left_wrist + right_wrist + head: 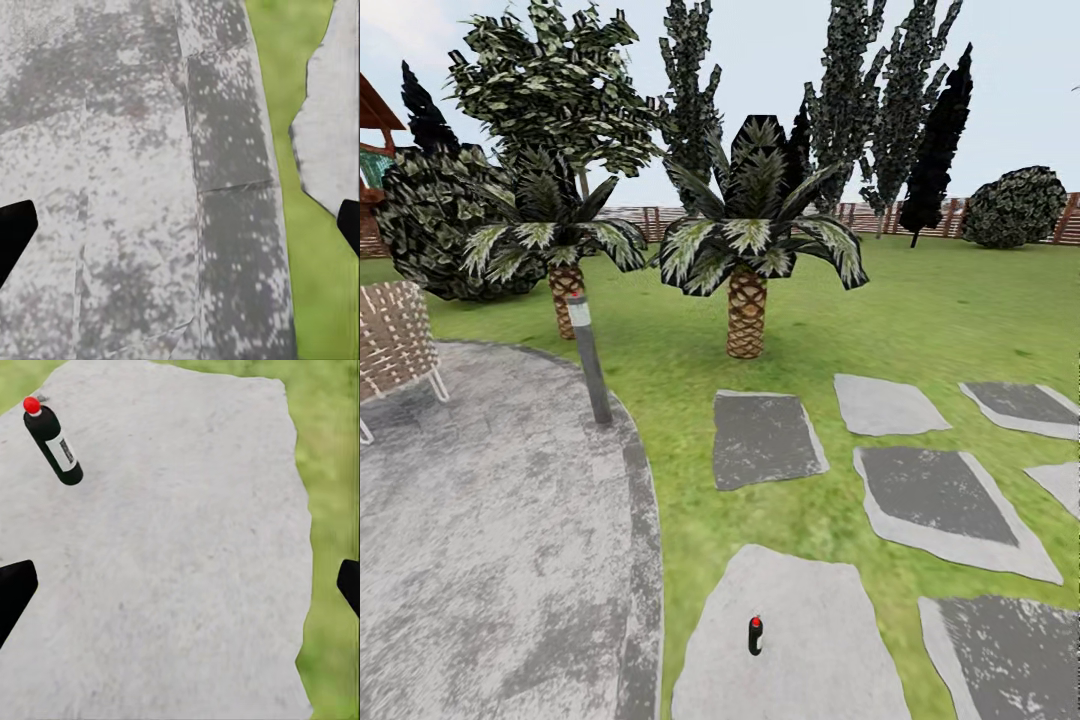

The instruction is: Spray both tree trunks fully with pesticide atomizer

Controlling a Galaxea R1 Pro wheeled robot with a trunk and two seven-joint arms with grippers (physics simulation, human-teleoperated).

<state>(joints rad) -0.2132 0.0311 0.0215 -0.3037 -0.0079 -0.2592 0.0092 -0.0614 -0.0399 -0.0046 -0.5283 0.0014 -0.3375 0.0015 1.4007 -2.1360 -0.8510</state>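
The pesticide atomizer [756, 636], a black bottle with a red cap, stands on a pale stepping stone [790, 650] in the grass of the garden [920, 310]. The stone sits just beside the curved edge of the grey paved patio [500, 560]. Beyond the stone stand two scaly-trunked palms [747, 300], a short bollard lamp [589, 360] at the patio edge, and the wooden fence [860, 215] further back.

In the right wrist view the atomizer [52, 441] stands apart from the right gripper [180, 592], whose fingers are spread wide, nothing between them. The left gripper [180, 232] is likewise wide, over the patio's border.
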